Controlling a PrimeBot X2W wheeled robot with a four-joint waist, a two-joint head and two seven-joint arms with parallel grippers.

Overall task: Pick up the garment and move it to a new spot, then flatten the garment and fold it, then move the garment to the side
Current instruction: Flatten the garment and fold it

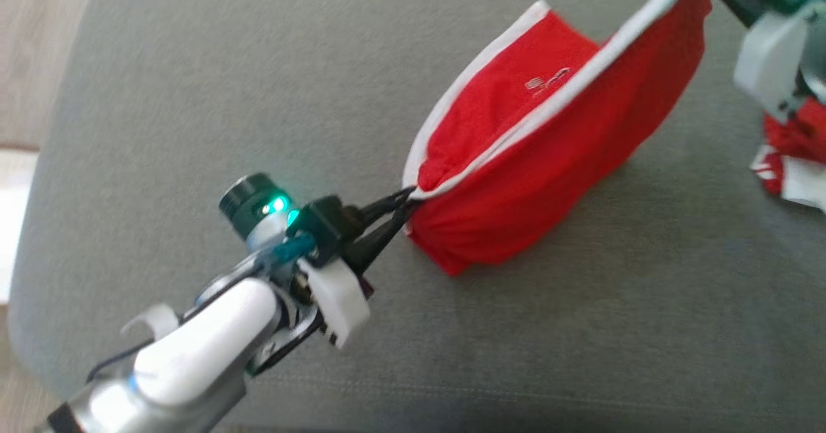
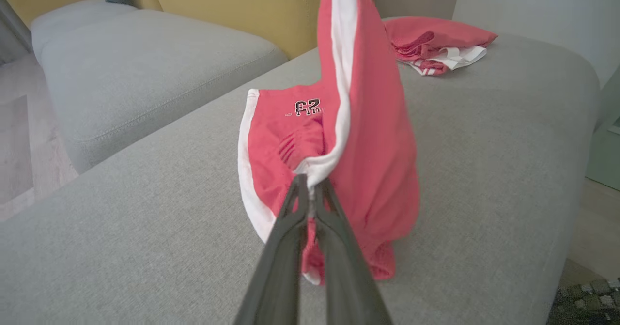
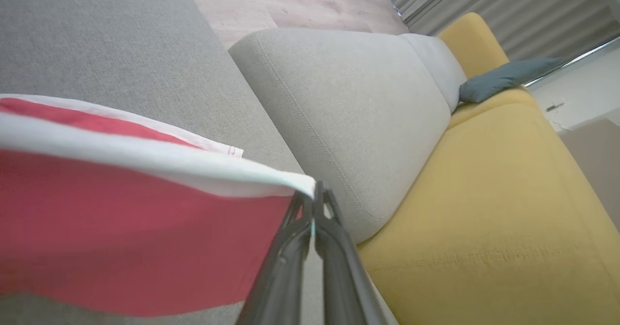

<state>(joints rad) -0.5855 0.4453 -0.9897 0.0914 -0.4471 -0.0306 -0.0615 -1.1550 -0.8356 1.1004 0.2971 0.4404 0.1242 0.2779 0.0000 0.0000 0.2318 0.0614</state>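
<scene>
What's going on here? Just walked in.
The robot has a pair of red shorts pinched at two ends of its white-trimmed edge. The left fingers are shut on one end and the right fingers on the other. The shorts hang stretched between them, and the lower part seems to touch the grey cushion. Not flattened or folded yet. A pile of red and white clothes lies further along the cushion.

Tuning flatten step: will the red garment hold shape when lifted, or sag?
Likely floppy: red garment sags between its two gripped ends, bottom bunched on the grey cushion. Probably light: fingers pinching just the white trim hold it.
</scene>
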